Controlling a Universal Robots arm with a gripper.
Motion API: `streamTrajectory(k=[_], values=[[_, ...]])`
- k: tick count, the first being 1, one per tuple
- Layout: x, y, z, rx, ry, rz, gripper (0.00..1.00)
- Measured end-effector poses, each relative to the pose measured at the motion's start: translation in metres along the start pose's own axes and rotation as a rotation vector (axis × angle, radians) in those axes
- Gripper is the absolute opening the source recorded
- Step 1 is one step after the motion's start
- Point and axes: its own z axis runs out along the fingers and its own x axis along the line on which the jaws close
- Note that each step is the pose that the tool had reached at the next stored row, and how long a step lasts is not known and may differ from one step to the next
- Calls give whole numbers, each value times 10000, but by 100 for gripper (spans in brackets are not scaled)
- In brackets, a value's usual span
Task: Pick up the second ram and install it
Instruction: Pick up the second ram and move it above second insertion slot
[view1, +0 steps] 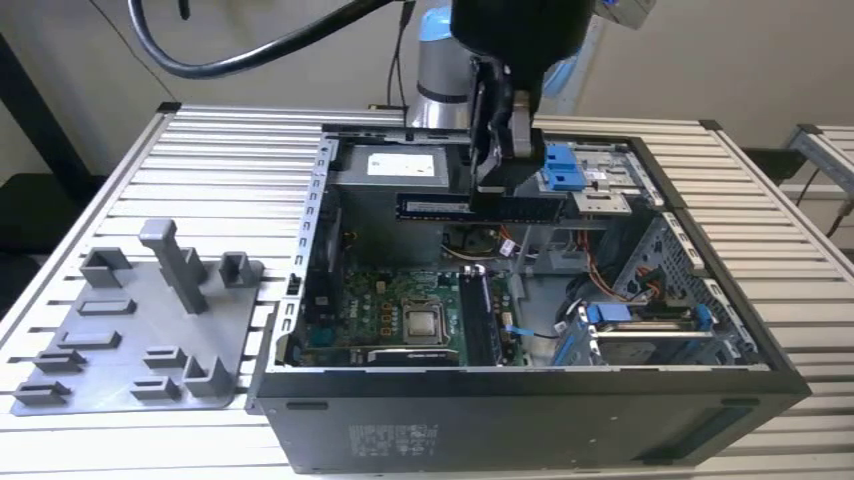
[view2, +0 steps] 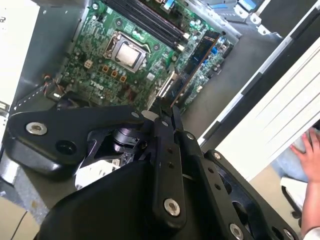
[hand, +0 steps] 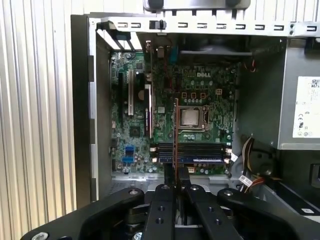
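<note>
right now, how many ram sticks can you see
1: the long, thin dark circuit-board ram strip clamped in the black gripper's jaws, held level above the open black computer case. Another may sit in the green motherboard's memory slots; I cannot tell.

The long thin ram strip (view1: 434, 206) hangs over the open black computer case (view1: 534, 420), with the grey plastic fixture plate (view1: 127, 350) at the exterior view's left.

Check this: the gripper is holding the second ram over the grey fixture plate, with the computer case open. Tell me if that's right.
Not right. The gripper, jaws shut, holds the second ram over the open computer case, not over the grey fixture plate, which lies apart at the exterior view's left. The exterior view shows it.
</note>
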Motion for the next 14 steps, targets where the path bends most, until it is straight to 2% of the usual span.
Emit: streamTrajectory(k=[7,12,14], values=[[4,-212,2,0,1,-1,14],[5,-334,3,0,1,0,14],[6,-359,3,0,0,-1,14]])
